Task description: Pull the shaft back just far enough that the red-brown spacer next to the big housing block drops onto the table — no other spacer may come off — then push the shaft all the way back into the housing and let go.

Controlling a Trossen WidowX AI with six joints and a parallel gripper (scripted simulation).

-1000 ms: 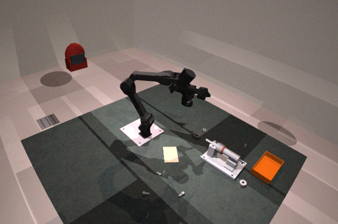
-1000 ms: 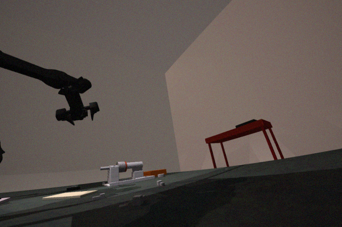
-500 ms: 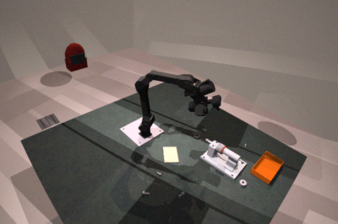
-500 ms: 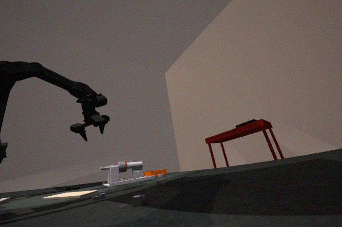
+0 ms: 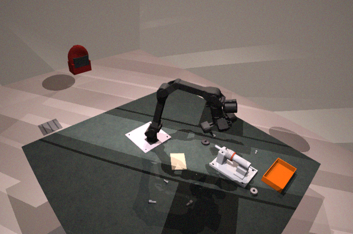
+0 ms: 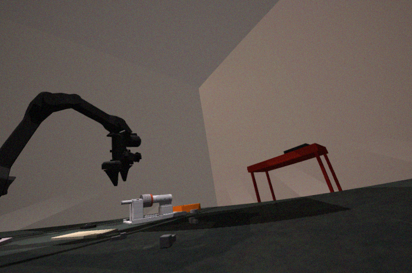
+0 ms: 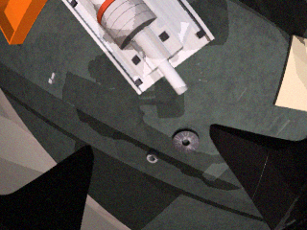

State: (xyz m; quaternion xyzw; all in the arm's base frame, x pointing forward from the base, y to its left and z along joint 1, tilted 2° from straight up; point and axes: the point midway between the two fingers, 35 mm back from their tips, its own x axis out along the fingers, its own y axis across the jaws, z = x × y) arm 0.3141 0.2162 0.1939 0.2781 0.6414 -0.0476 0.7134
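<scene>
The white shaft sticks out of the near upright of its white stand. The red-brown spacer is on the shaft, against the big housing block. Several grey spacers sit beside it, towards the near upright. My gripper is open and empty. It hangs above the table, higher than the shaft and off the shaft's free end, touching nothing.
An orange tray stands beyond the housing end. A dark ring and a small ring lie near the shaft's free end. A pale plate, another ring and several bolts lie around.
</scene>
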